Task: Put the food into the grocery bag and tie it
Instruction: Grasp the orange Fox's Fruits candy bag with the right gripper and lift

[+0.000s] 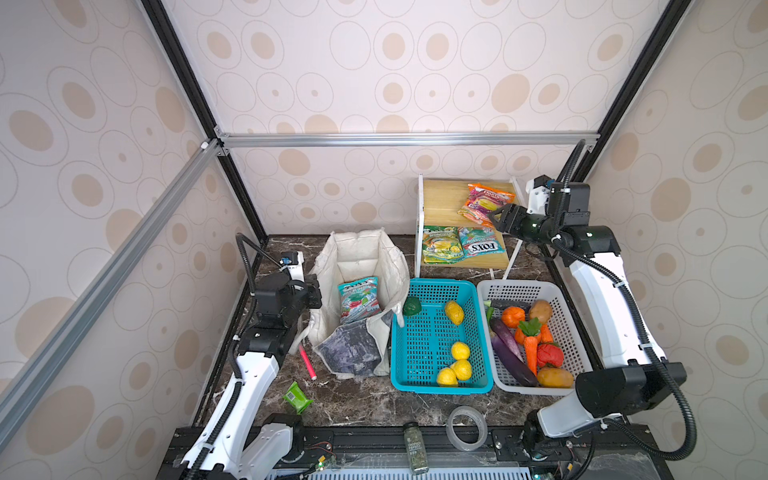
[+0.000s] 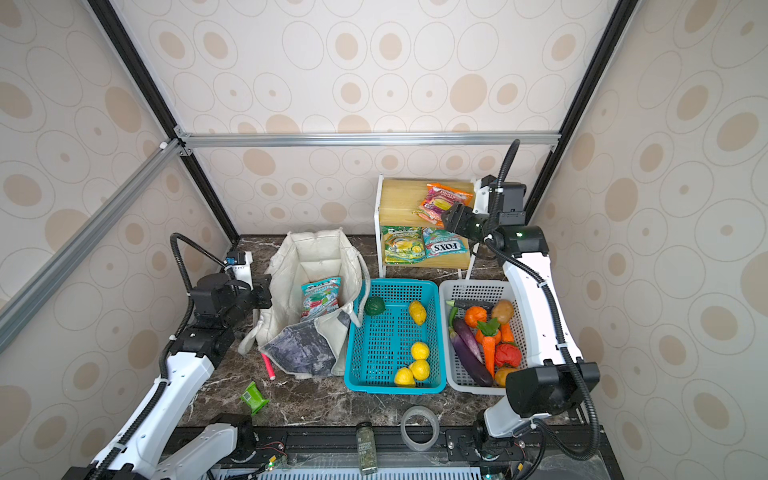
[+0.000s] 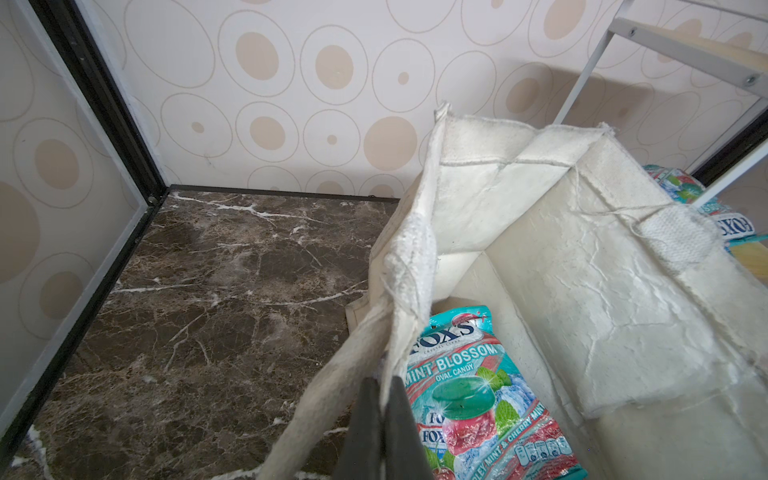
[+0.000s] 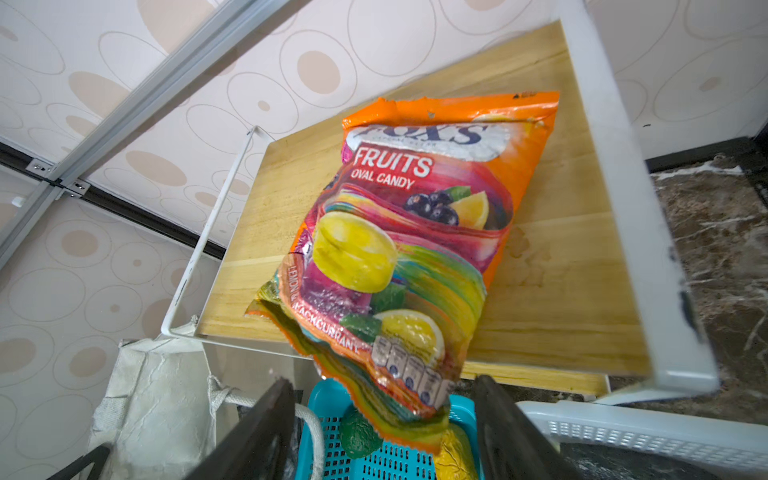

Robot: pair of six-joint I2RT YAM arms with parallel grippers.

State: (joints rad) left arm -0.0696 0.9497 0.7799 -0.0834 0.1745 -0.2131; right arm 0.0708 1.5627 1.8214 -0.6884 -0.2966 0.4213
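Observation:
The grocery bag [image 1: 357, 253] stands open at the back left, with a mint FOX'S packet [image 1: 359, 300] lying inside it. My left gripper [image 1: 316, 291] is shut on the bag's left rim [image 3: 409, 266]; in the left wrist view its fingers [image 3: 365, 432] pinch the fabric. An orange FOX'S fruits packet [image 1: 484, 203] lies on the rack's upper shelf. My right gripper [image 4: 384, 380] is open, jaws wide on either side of that packet's overhanging end [image 4: 399, 386], not touching it. Two more packets [image 1: 461, 246] lie on the lower shelf. Toy lemons [image 1: 459, 351] and vegetables [image 1: 525, 345] fill two baskets.
The white-framed wooden rack [image 1: 420, 224] stands behind the teal basket [image 1: 401, 365] and the white basket [image 1: 500, 376]. A tape roll [image 1: 451, 428] and a spice jar [image 1: 414, 446] lie at the black rail along the front edge of the marble top, a small green pack [image 1: 297, 397] and a pink stick [image 1: 307, 361] on the marble.

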